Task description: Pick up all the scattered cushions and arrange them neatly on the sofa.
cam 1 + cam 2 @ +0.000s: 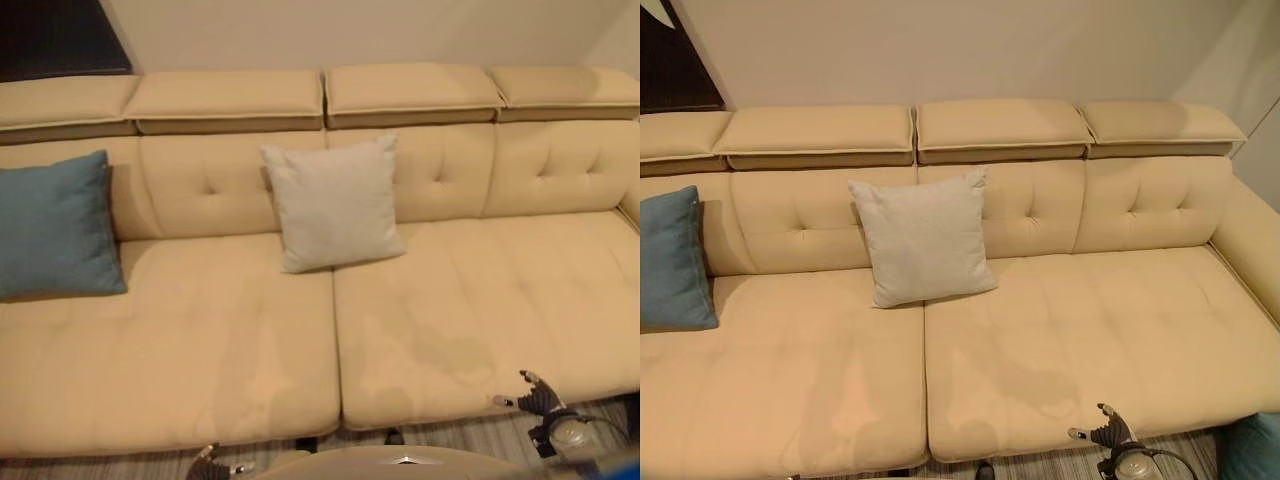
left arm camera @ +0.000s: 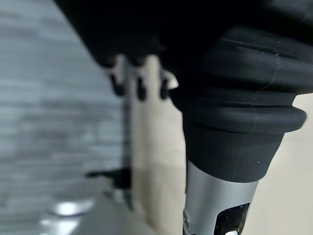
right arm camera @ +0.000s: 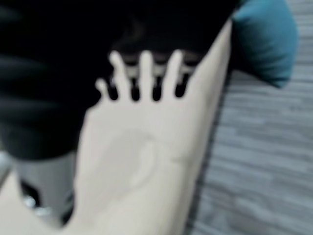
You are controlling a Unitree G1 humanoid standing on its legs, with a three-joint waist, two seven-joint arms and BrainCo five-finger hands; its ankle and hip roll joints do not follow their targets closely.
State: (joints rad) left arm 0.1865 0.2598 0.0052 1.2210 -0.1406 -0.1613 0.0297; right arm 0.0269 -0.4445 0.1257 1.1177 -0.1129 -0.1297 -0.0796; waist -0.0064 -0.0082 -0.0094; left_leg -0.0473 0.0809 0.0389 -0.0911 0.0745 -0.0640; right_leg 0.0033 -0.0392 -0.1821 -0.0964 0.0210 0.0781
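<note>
While both hands stay low by the front edge of the sofa (image 1: 480, 330), two cushions are already on it. The blue cushion (image 1: 55, 225) leans upright against the backrest at the left end of the seat. The light grey cushion (image 1: 335, 205) leans on the backrest near the middle, over the seam between the two seat parts. Another blue cushion (image 1: 1252, 445) lies on the floor by the front right corner of the sofa. The right hand (image 1: 535, 395) hangs just before the front edge, its fingers (image 3: 146, 73) straight and a little spread, holding nothing. The left hand (image 1: 205, 462) is near the front edge further left, fingers (image 2: 139, 88) relaxed, also holding nothing
</note>
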